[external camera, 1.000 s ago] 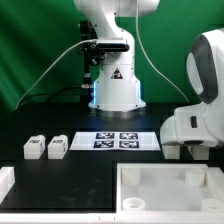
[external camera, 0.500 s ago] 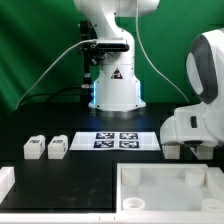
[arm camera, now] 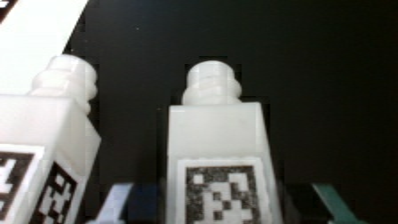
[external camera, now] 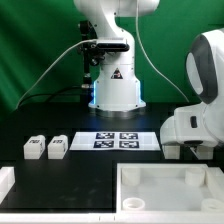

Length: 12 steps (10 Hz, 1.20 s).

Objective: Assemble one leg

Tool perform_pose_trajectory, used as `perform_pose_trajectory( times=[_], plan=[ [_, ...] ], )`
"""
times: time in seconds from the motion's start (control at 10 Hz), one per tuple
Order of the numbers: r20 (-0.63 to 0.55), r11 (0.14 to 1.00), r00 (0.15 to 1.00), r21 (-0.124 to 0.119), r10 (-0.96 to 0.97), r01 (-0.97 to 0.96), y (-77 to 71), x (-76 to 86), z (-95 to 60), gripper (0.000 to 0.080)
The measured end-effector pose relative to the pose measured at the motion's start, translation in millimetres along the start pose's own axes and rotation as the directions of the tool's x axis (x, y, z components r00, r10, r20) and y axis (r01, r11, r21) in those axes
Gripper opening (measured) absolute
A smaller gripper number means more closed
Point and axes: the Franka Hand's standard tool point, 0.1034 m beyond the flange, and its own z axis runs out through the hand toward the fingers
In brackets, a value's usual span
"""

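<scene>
A small white plastic leg block point(arm camera: 217, 130) with a black-and-white marker tag point(arm camera: 221, 195) rests on the black desk point(arm camera: 267, 40) gripped between the robot's fingers point(arm camera: 331, 202), a matching second block point(arm camera: 50, 120) just beside it.

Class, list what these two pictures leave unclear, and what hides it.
Wrist view: tag on the leg between the fingers, cut by the frame edge.
Exterior view: the fingers, hidden behind the arm's white casing.
Exterior view: marker board patterns, too small to read.
</scene>
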Motion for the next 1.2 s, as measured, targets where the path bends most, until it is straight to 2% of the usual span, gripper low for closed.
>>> perform_pose_trajectory(
  times=[0.1, 0.2, 0.4, 0.5, 0.6, 0.7, 0.8, 1.0, 1.1, 1.2],
  plan=[
    [-0.001, 1.0, 1.0, 0.0, -0.003, 0.003, 0.7, 0.0, -1.7, 0.0291],
    [-0.001, 0.999, 0.999, -0.018, -0.05, 0.05, 8.9, -3.6, -19.8, 0.0291],
    [-0.08, 0.996, 0.993, 0.001, -0.088, 0.089, 25.2, -15.3, -88.4, 0.0291],
    [-0.187, 0.996, 0.979, 0.01, -0.085, 0.089, 30.1, -15.6, -116.7, 0.0291],
    [-0.295, 0.996, 0.953, 0.017, -0.075, 0.084, 39.8, -25.6, -138.9, 0.0291],
    [-0.338, 0.997, 0.939, 0.023, -0.063, 0.075, 52.4, -40.4, -155.0, 0.0291],
    [-0.455, 0.997, 0.89, 0.034, -0.046, 0.069, 58.1, -39.7, -175.6, 0.0291],
    [-0.61, 0.997, 0.791, 0.031, -0.037, 0.071, 56.8, -37.3, -173.1, 0.0291],
    [-0.693, 0.997, 0.72, 0.032, -0.03, 0.073, 57.0, -34.9, -178.5, 0.0291],
    [-0.744, 0.995, 0.665, 0.011, -0.055, 0.094, 60.9, -31.7, -185.0, 0.0291]
  ],
)
